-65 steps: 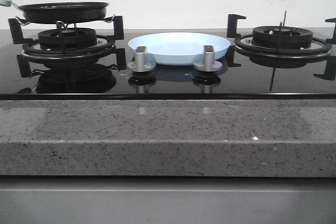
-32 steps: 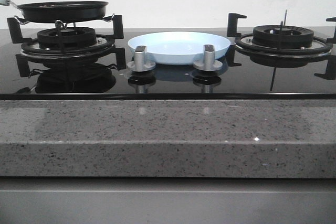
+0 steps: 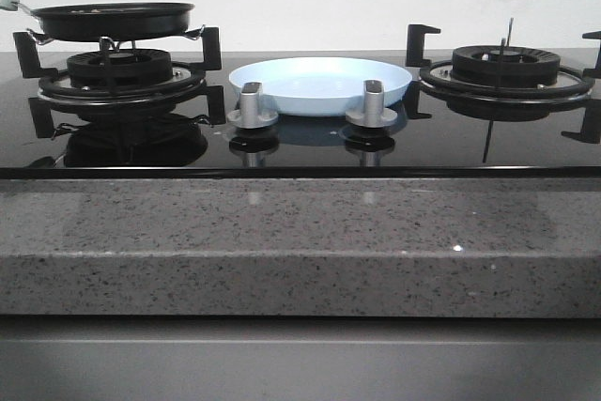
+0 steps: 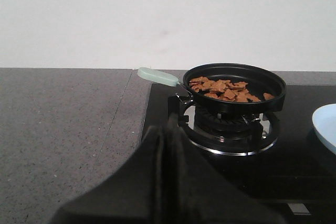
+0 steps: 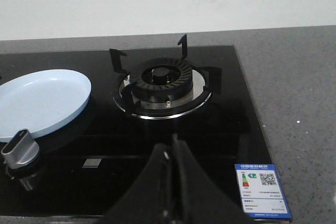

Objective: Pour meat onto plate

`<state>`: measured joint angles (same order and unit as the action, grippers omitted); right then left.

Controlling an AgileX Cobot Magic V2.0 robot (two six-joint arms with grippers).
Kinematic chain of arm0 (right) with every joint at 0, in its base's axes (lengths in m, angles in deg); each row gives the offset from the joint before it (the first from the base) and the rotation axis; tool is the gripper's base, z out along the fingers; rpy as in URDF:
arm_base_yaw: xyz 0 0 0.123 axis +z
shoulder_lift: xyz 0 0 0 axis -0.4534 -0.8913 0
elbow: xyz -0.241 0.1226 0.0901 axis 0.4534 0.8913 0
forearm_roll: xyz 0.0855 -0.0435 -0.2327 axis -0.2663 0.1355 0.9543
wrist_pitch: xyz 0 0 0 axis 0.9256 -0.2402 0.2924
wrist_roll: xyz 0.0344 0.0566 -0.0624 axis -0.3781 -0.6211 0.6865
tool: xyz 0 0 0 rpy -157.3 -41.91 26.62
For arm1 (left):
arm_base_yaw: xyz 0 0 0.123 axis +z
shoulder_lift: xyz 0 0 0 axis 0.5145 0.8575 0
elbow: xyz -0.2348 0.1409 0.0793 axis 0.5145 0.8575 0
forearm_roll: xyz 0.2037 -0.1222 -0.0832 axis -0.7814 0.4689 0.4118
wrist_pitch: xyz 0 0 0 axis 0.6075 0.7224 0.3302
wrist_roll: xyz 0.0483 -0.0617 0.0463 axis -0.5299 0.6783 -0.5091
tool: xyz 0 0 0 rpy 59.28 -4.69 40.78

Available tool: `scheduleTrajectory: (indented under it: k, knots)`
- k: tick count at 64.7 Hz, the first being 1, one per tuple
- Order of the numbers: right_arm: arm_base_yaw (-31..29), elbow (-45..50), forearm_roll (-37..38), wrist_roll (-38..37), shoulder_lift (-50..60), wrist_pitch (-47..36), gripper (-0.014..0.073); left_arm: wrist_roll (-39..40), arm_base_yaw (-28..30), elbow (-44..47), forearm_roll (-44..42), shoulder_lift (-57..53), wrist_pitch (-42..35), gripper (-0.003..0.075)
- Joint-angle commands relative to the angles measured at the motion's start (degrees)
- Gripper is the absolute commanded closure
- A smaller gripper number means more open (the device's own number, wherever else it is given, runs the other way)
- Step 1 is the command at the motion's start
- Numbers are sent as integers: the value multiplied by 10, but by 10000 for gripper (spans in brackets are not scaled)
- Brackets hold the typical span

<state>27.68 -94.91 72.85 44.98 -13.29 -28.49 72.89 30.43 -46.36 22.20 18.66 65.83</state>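
Brown meat (image 4: 226, 89) sits heaped in the black pan (image 4: 234, 87) on the burner, ahead of the left fingers (image 4: 166, 145), which are pressed together and well short of the pale handle (image 4: 157, 76). Right fingers (image 5: 174, 153) are together too, the blue plate (image 5: 39, 100) off to their side, bare. Reaching step by my read: next, the left must part and close on that handle.

You see a grey speckled stone counter (image 3: 300, 241) carrying a black glass stove top (image 3: 300, 147) | the pale-blue plate (image 3: 319, 82) lies directly on the glass, between the left burner (image 3: 120, 70) and right burner (image 3: 505, 65) | two silver knobs (image 3: 252, 106) stand just before the plate.
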Motion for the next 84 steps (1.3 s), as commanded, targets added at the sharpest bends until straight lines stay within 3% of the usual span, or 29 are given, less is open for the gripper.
scheduleTrajectory:
  k: [1, 6, 10, 19, 24, 54, 72, 84]
  knots:
    - [-3, -22, 9, 0, -13, -47, 618, 0, 0, -21, 3, 7, -57, 728]
    - [-3, -22, 9, 0, -12, -47, 522, 0, 0, -21, 3, 7, -52, 650]
    - [-3, -22, 9, 0, -12, -47, 414, 0, 0, -21, 3, 7, -48, 517]
    - [-3, -22, 9, 0, -12, -47, 57, 3, 0, -21, 5, 7, -29, 190]
    - [-3, -22, 9, 0, -12, -47, -55, 0, 0, -20, 8, 7, -27, 111]
    - [-3, -38, -11, 0, -45, -49, -67, 0, 0, -20, 8, 7, -27, 115]
    - [8, -170, -13, 0, -237, 15, -67, 0, 0, -20, 8, 7, -31, 115]
    - [60, -296, -13, 0, -397, 52, -67, 0, 0, -20, 8, 7, -31, 115]
